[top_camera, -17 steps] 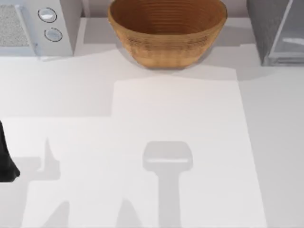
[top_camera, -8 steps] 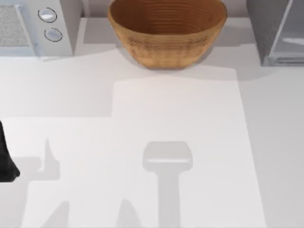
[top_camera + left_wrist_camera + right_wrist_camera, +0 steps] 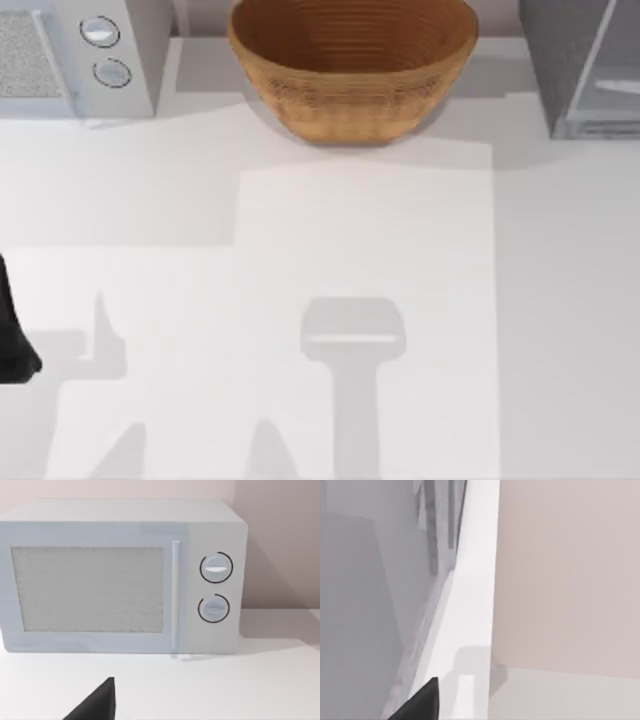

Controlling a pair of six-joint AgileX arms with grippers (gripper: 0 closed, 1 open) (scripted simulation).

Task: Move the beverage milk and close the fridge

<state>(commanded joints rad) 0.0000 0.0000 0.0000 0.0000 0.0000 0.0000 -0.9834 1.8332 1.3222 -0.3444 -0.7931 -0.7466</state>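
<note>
In the top view the fridge (image 3: pixel 585 65) is cut off by the top and right edges, so its door's far side stays unseen. The wicker basket (image 3: pixel 352 70) loses its far rim at the top edge, and the white appliance (image 3: pixel 75 55) runs off the top-left corner. The left arm (image 3: pixel 12 335) is a dark sliver at the left edge. In each wrist view one dark fingertip (image 3: pixel 97 705) (image 3: pixel 420 702) pokes in from the bottom edge, too little to judge either gripper.

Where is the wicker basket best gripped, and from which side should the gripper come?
Take the wicker basket at its near rim, coming from above: it stands upright, mouth open, so one finger can go inside the thin wall; the rounded body looks too wide to span.
</note>
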